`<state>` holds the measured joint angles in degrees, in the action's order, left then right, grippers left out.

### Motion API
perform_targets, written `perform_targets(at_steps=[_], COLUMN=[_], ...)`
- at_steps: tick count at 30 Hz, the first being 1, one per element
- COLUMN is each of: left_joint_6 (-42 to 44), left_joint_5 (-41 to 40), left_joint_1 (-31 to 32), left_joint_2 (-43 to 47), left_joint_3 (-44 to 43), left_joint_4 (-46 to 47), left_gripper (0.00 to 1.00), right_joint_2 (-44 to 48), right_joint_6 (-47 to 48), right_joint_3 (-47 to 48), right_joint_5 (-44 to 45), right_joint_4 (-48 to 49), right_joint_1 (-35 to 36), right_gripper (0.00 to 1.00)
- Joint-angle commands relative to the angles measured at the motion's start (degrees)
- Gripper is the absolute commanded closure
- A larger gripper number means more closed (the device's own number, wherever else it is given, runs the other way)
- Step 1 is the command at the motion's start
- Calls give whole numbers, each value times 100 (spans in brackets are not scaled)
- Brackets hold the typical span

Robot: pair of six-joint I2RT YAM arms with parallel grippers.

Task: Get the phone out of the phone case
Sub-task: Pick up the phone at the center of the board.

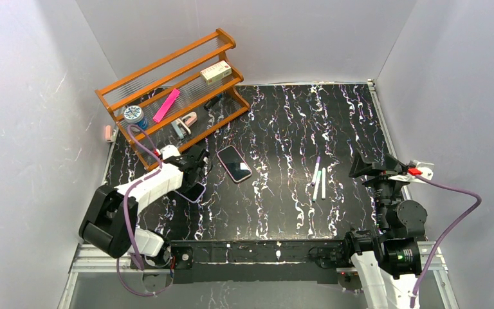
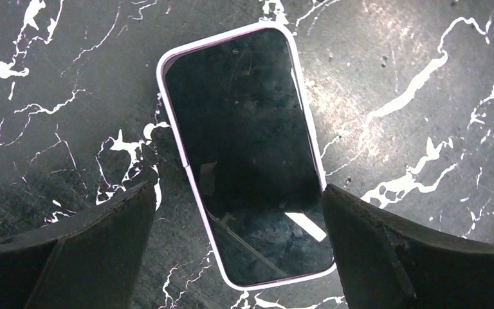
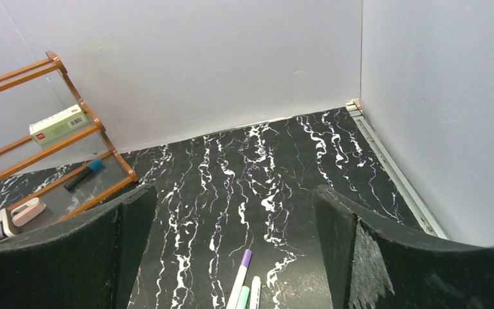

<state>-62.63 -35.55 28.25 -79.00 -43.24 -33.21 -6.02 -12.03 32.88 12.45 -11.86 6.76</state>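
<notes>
The phone [image 1: 234, 163] lies flat and screen up on the black marbled table, left of centre, with the pale lilac case showing as a thin rim around it. In the left wrist view the phone [image 2: 247, 148] lies below and between my fingers, and the case rim [image 2: 162, 67] runs all round the dark screen. My left gripper [image 1: 199, 161] [image 2: 238, 193] is open and empty, just above the phone's near end, not touching it. My right gripper [image 1: 358, 164] [image 3: 235, 193] is open and empty at the right side of the table, far from the phone.
An orange wooden rack [image 1: 173, 84] stands at the back left with a small box [image 1: 215, 71], a pink item and other small things on it. Three markers [image 1: 318, 180] [image 3: 244, 283] lie just in front of the right gripper. White walls enclose the table.
</notes>
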Motion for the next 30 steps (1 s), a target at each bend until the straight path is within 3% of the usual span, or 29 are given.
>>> perform_targets(at_steps=[1,16,30], left_joint_6=[-692,-1496,-1691], left_joint_5=[-559,-600,-452], left_joint_1=[23,14,-39], left_joint_2=[-32,-145,-1005], left_joint_3=[-150,8,-79], left_joint_4=[-316,-80,-183], left_gripper=[2,2,2], right_joint_2=[91,136,145], right_joint_6=[-18,-1,17], right_joint_3=[-1,-14,-27], right_joint_5=[-41,-117,-164], right_joint_4=[247,262,275], right_joint_1=[-34,-27,-26], right_gripper=[1,1,1])
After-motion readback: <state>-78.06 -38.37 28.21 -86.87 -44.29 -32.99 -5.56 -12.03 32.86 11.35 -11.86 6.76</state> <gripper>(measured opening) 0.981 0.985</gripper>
